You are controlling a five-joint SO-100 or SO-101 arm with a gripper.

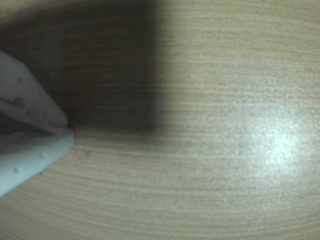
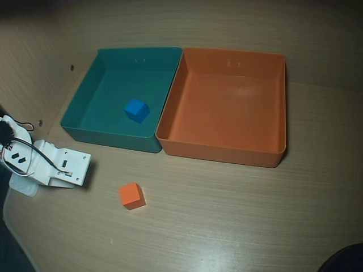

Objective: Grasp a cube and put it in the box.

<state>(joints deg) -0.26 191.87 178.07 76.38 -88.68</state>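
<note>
The small orange cube (image 2: 131,195) lies on the wooden table in the overhead view, in front of the trays. The box (image 2: 227,107), a shallow orange tray, stands behind it to the right and holds nothing. My white arm (image 2: 59,167) rests at the table's left edge, a short way left of the cube and slightly above it in the picture. In the wrist view my gripper (image 1: 70,131) enters from the left, its two white fingers meeting at the tips with nothing between them, close over bare wood. That view shows neither the cube nor the box.
A teal-green tray (image 2: 85,116) stands wall to wall against the box's left side, with a small blue cube (image 2: 136,110) inside it. Bare wooden tabletop (image 2: 227,215) stretches in front of both trays.
</note>
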